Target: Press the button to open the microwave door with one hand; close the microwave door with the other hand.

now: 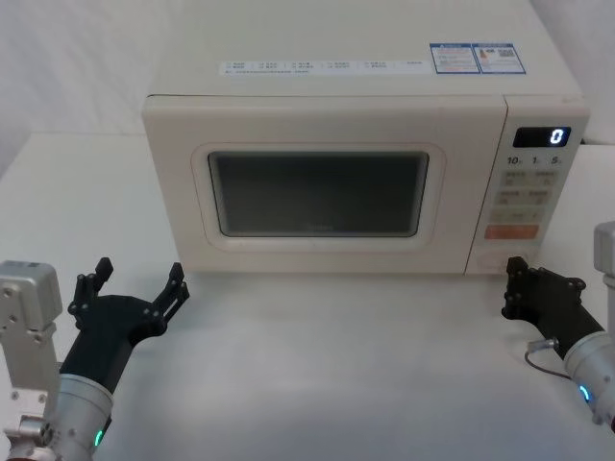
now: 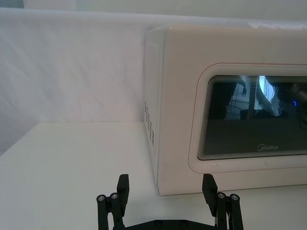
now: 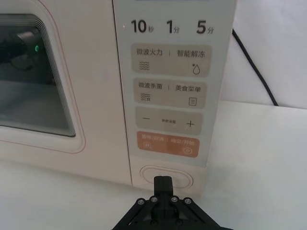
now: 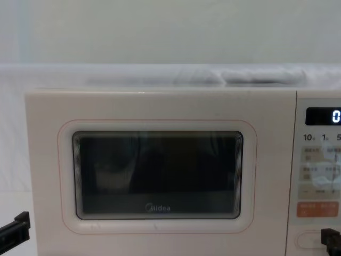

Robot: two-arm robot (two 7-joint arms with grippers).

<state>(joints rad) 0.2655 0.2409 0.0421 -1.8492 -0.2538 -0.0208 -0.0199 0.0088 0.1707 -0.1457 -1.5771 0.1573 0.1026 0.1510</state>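
1. door's shut, nothing done yet: the microwave door (image 1: pixel 317 192) sits flush with the front, and both the opening press and the closing push are left.
2. right gripper (image 3: pixel 163 183), fingers pinched together, empty, is lined up just before the button (image 3: pixel 165 176) under the orange key (image 3: pixel 167 143).
3. left gripper (image 1: pixel 137 284) waits spread wide above the table (image 1: pixel 327 375) near the door's left corner.
4. inside the microwave (image 1: pixel 346 106): window's too dark to tell.

The microwave door (image 1: pixel 322 187) is sitting shut, flush with the oven's front: a cream-white panel with a dark rounded window, a thin pink outline and a grey "Midea" logo. The button (image 3: pixel 165 177), a wide cream oval, is lying lowest on the control panel, under the orange key.
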